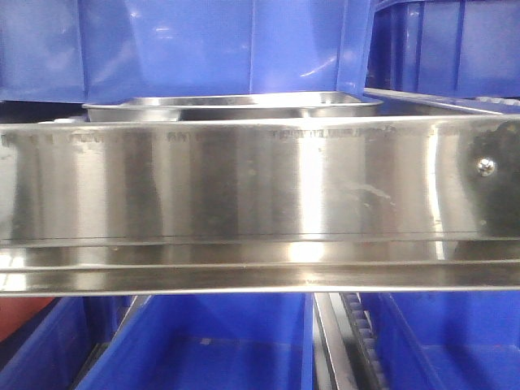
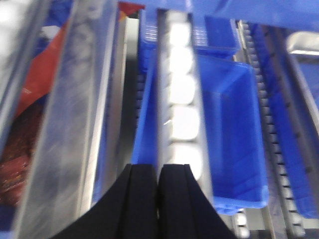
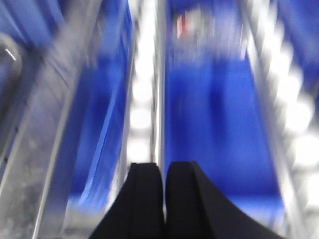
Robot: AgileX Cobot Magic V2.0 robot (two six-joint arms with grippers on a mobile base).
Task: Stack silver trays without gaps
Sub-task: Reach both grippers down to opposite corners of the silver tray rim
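Note:
A silver tray rests on the shelf behind the broad steel rail, only its rim and upper wall showing. The shiny corner of a silver tray shows at the far right of the left wrist view. My left gripper is shut with nothing between its black fingers, hanging above a roller track and a blue bin. In the blurred right wrist view my right gripper is also shut and empty, above a roller track between blue bins. Neither gripper shows in the front view.
The broad steel rail with a screw fills the front view. Blue bins stand behind it and blue bins below. A blue bin lies under the left gripper, beside roller tracks and a steel beam.

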